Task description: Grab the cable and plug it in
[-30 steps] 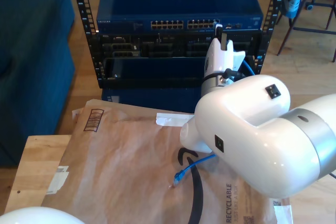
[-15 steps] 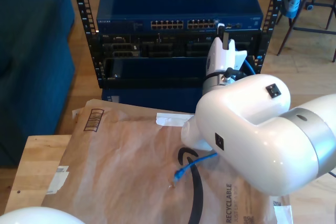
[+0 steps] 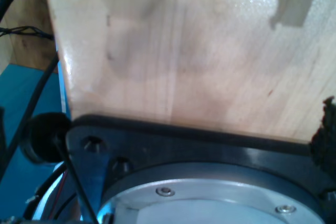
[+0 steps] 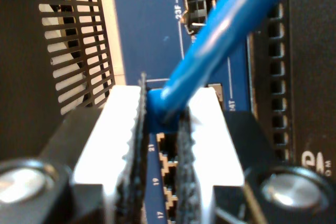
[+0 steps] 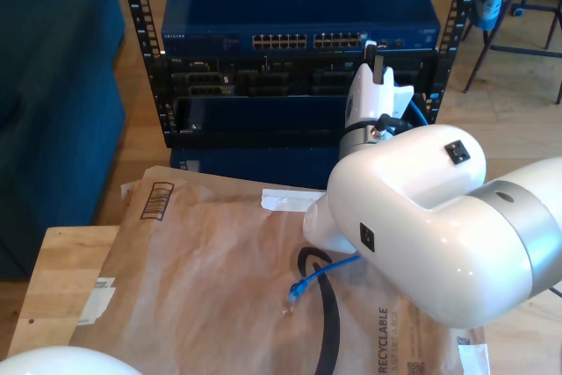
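The cable [image 4: 220, 40] is thin and bright blue. Its plug end [image 4: 156, 113] is pinched between the white pads [image 4: 126, 129] of my second gripper [image 4: 160, 129], right in front of the numbered ports [image 4: 167, 166] of the blue switch. In the exterior view my second gripper [image 5: 372, 48] sits against the switch [image 5: 299, 6] at the right end of its port row [image 5: 307, 41]. The cable runs down behind the white arm [image 5: 430, 208], and its free plug [image 5: 299, 291] lies on the brown paper. The first wrist view looks at a wooden tabletop [image 3: 184, 51] and a black base plate [image 3: 199, 145].
The switch sits in a black rack [image 5: 263, 85] above other units. Brown paper [image 5: 211, 270] covers the wooden table [image 5: 61, 278], with a thick black curved logo printed on it. A blue sofa [image 5: 53, 85] stands at the exterior view's left, and chair legs [image 5: 518, 32] at its right.
My second gripper has edged a little to the exterior view's right along the port row with the plug. The free end on the paper has shifted slightly.
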{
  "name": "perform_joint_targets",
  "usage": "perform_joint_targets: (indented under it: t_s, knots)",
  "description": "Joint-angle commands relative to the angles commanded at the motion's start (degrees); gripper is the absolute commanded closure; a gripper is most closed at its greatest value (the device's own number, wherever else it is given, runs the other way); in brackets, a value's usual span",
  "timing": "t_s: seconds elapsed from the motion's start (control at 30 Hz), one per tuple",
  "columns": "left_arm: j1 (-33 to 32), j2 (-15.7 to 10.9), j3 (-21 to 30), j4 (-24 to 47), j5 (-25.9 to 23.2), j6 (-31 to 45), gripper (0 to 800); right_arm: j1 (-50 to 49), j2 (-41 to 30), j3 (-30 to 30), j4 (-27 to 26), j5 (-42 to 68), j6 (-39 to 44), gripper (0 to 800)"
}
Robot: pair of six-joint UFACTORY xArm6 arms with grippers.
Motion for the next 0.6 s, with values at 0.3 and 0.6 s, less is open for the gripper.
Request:
perform_joint_targets:
  t_s: [0.3, 0.6]
  knots:
    - [0.0, 0.0, 0.0, 0.0, 0.0, 0.0, 0, 0.0, 0.0, -0.3, -0.1, 0.3, 0.0, 800]
    - [0.0, 0.0, 0.0, 0.0, 0.0, 0.0, 0, 0.1, -0.1, -0.4, -0.4, 0.7, 0.0, 800]
